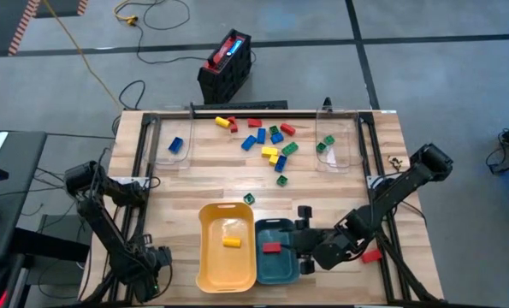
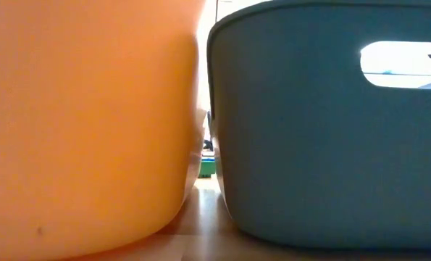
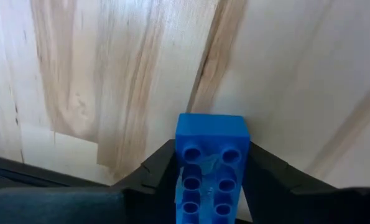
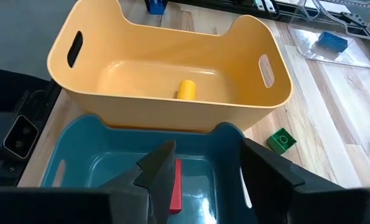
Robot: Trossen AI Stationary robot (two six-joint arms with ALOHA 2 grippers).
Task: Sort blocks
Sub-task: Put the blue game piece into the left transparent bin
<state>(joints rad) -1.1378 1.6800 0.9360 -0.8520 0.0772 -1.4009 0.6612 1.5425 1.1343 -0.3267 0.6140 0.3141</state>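
On my left wrist camera, the left end effector (image 3: 212, 186) has its two dark fingers closed against the sides of a blue block (image 3: 209, 165), studs facing the lens, with bare wooden surface (image 3: 110, 68) just beyond it. From above, that arm sits at the near left corner of the surface, beside the yellow tray (image 1: 228, 248).

My right end effector (image 4: 200, 171) hovers over the teal tray (image 4: 79, 155), fingers partly apart and holding nothing. A red block (image 4: 175, 186) lies on the tray floor directly below the gap between them. From above, I see this red block (image 1: 272, 248) in the teal tray (image 1: 275, 265), just left of the end effector (image 1: 304, 245).

Next out, the yellow tray touches the teal one and holds a single yellow block (image 1: 231, 242). A green block (image 1: 249, 198) lies on the wood just past the trays.

Farther away, a loose cluster of blocks (image 1: 271, 141) in red, yellow, blue and green spreads across the middle of the surface. At the far corners stand two clear containers: the left one (image 1: 173, 141) holds a blue piece, the right one (image 1: 333, 145) two green pieces.
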